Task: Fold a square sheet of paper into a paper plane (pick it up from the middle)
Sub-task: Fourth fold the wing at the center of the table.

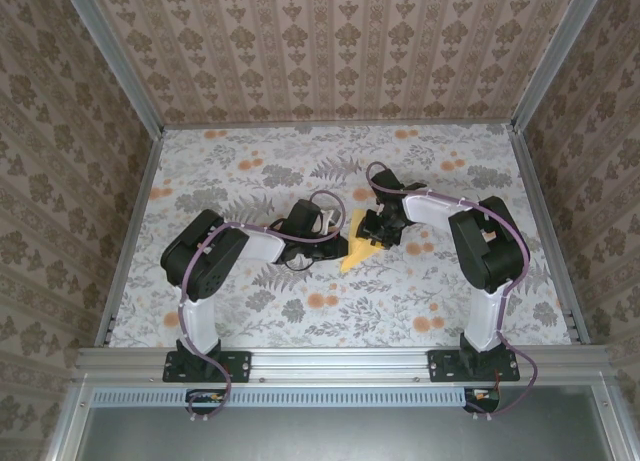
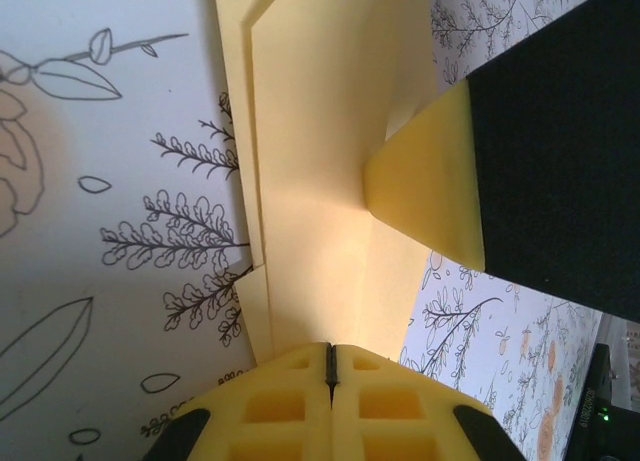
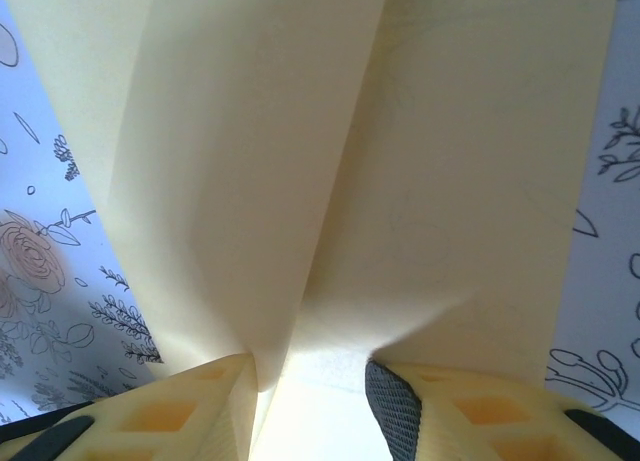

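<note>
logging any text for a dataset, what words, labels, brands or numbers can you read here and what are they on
No text can be read anywhere.
Black box at the lower right corner of the left wrist view: what looks like a faint line of print, too small and blurred to read.
Folded yellow paper sheet: plain, no marks.
Floral table cover: flower and leaf prints, no lettering.

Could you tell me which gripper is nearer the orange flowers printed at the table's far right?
Right. The right gripper is left of the orange flowers; the left gripper is farther left, across the yellow paper.
</note>
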Tool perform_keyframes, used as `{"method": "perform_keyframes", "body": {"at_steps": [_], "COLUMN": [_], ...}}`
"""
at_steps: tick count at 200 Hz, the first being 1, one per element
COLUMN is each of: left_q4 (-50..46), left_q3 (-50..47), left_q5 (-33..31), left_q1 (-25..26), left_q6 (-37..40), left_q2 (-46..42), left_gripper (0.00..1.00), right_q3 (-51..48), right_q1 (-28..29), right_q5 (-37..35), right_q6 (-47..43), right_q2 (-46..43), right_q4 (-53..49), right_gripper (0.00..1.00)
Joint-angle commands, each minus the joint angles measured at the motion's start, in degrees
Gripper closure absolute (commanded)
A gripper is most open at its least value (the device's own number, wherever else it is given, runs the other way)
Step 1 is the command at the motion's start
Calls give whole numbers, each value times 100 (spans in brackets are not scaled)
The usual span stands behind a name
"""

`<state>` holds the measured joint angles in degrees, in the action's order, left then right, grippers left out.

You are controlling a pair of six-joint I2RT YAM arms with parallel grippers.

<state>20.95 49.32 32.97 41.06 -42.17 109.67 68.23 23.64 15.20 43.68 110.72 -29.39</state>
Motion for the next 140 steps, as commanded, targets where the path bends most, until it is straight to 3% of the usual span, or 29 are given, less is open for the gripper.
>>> {"method": "perform_keyframes", "body": {"at_steps": [1,84,140], "left_q4": [-373,-854,-1703], "left_q3": [103,208,451], "left_q5": [-79,-116,-119], "left_q1": [-1,24,84], "left_q6": [191,321,649], "left_q2": [90,177,342], "left_gripper": [97,99,100], "right_q3": [-455,-413,-222], "right_q1": [97,132,99], "right_q5": [-747,-664,-367], "right_q6": [-18,-9,-15], "right_q2": [950,911,105], "right_q4": [-498,-507,-625], "right_gripper": [56,55,55]}}
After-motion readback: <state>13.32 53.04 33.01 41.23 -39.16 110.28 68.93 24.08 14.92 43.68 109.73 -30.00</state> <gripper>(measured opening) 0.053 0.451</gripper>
